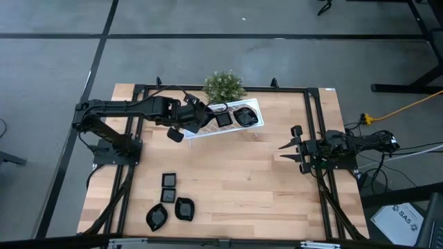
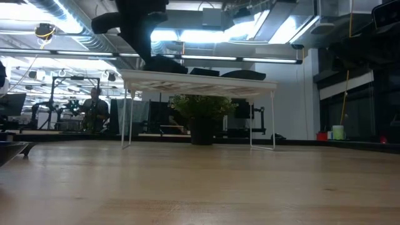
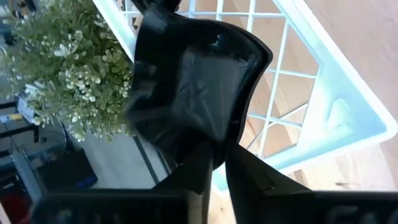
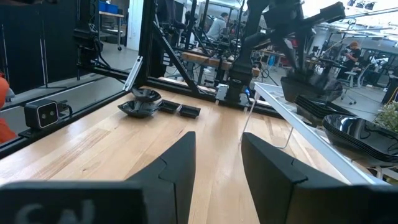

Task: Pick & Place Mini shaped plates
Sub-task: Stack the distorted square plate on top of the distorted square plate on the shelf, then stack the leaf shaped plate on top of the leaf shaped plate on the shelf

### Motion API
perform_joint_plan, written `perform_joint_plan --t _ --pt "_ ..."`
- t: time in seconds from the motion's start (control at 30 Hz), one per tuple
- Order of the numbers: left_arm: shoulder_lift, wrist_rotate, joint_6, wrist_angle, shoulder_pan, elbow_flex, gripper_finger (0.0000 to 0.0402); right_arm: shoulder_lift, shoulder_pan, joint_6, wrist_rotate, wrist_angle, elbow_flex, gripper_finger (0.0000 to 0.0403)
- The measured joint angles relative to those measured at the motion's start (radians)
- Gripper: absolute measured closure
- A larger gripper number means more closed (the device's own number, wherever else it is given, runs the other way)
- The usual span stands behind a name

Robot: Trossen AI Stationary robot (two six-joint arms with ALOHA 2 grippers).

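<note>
My left gripper (image 1: 196, 114) is over the left end of the white lattice rack (image 1: 228, 128) and is shut on a glossy black mini plate (image 3: 193, 81). The plate also shows in the right wrist view (image 4: 305, 87). A square black plate (image 1: 223, 119) and a round one (image 1: 244, 115) lie on the rack's top. Several more black plates (image 1: 169, 181) (image 1: 157, 217) lie on the table near its front left. My right gripper (image 1: 289, 148) is open and empty at the table's right side. My left gripper pinches the black plate's rim (image 3: 208, 140) between its two fingers, at the edge nearest the wrist. The plate reaches out ahead of the fingers over the rack's lattice (image 3: 280, 93). Whether it rests on the rack or hangs just above it, I cannot tell.
A small green bushy plant (image 1: 223, 84) stands just behind the rack at the table's far edge. The rack stands on thin white legs (image 2: 128, 119). Bare wooden table (image 1: 242, 180) lies between the rack and the front edge. Black frame rails (image 1: 315, 138) run along both sides.
</note>
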Motion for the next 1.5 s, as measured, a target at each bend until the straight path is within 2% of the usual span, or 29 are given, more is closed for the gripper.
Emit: perform_joint_plan --t 0.17,0.27,0.43,0.6,0.9,1.07,1.5 --pt "0.000 0.002 -0.066 -0.001 0.000 0.000 0.0328 0.000 0.000 0.000 0.000 0.000 0.000 0.0273" --pt "-0.001 0.042 -0.098 -0.003 0.000 0.000 0.0316 0.000 0.000 0.000 0.000 0.000 0.000 0.0273" --pt "-0.013 0.142 -0.205 -0.003 0.000 0.000 0.0312 0.000 0.000 0.000 0.000 0.000 0.000 0.0273" --pt "-0.050 0.169 -0.346 -0.006 -0.030 0.000 0.0319 0.000 0.000 0.000 0.000 0.000 0.000 0.0273" --pt "-0.090 0.173 -0.627 -0.018 -0.204 0.000 0.0329 0.000 0.000 0.000 0.000 0.000 0.000 0.0273" --pt "-0.080 0.174 -0.806 -0.079 -0.311 -0.001 0.0325 0.000 0.000 0.000 0.000 0.000 0.000 0.0273" --pt "-0.076 0.198 -1.223 -0.101 -0.578 -0.090 0.0327 0.000 0.000 0.000 0.000 0.000 0.000 0.0273"
